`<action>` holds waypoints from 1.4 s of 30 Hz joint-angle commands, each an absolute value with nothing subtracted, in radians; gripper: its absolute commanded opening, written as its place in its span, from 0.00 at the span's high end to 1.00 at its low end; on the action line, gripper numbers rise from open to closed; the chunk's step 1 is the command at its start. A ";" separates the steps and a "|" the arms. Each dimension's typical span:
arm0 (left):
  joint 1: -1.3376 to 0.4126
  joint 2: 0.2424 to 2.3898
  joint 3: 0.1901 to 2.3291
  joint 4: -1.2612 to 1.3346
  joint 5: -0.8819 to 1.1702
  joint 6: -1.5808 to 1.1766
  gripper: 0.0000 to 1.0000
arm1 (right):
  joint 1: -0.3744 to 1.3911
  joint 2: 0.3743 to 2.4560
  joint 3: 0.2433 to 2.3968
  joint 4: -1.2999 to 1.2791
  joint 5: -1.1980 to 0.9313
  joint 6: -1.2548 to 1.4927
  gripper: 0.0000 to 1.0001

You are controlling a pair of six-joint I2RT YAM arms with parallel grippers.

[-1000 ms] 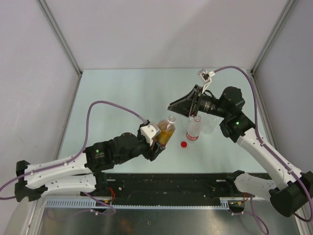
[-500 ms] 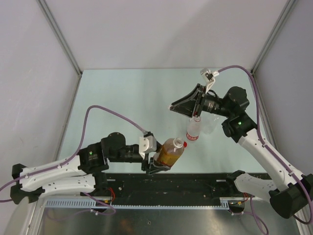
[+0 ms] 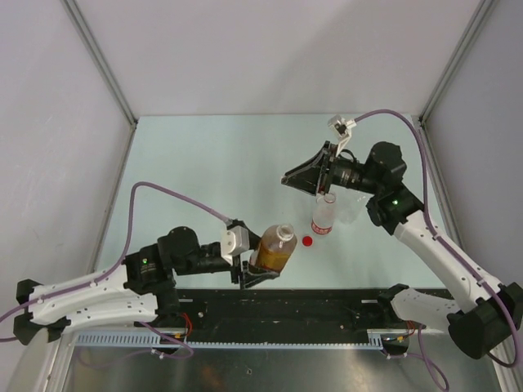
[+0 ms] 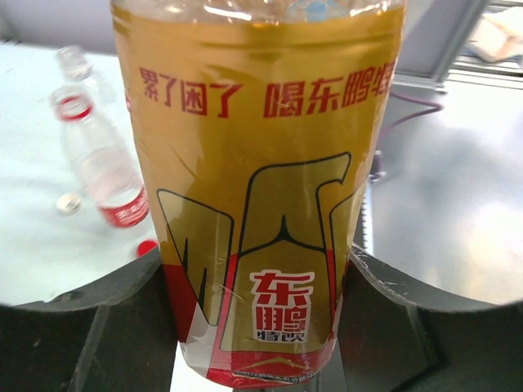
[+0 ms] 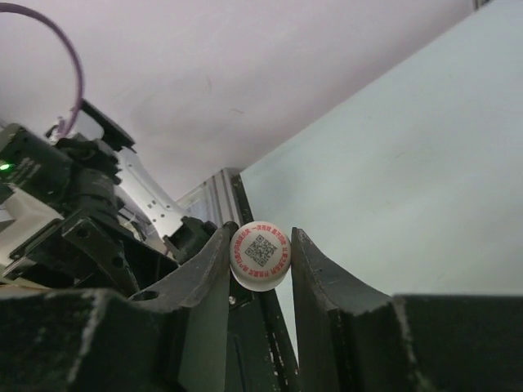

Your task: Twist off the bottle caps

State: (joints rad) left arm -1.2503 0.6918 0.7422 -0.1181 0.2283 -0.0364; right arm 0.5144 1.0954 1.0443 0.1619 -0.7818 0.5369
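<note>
My left gripper (image 4: 257, 278) is shut on the amber bottle (image 4: 261, 204), low on its yellow and red label. In the top view that gripper (image 3: 255, 263) holds the amber bottle (image 3: 274, 249) near the front rail, its neck pointing away. My right gripper (image 5: 261, 255) is shut on a white cap (image 5: 261, 256) printed with a QR code. It hangs in the air (image 3: 288, 178) left of the red-labelled bottle (image 3: 324, 216). A red cap (image 3: 307, 241) lies loose on the table. Another white cap (image 4: 69, 202) lies near the red-labelled bottle (image 4: 102, 163).
A clear plain bottle (image 4: 78, 65) stands right of the red-labelled one. The black front rail (image 3: 327, 304) runs along the near edge, just below the held bottle. Grey walls close in the pale table (image 3: 212, 163) at the back and sides.
My left arm has pulled the amber bottle back from the middle of the table toward the front rail. The right gripper with its white cap has barely moved.
</note>
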 commanded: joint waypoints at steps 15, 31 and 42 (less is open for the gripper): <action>-1.115 0.697 0.640 -0.229 -0.511 -0.317 0.58 | 0.685 1.374 1.046 -0.149 -0.380 0.238 1.00; -1.009 0.742 0.577 -0.276 -0.436 -0.399 0.56 | 0.712 1.435 1.046 -0.238 -0.240 0.209 0.49; -1.009 0.744 0.583 -0.274 -0.390 -0.372 0.55 | 0.664 1.323 1.046 -0.159 -0.377 0.285 0.13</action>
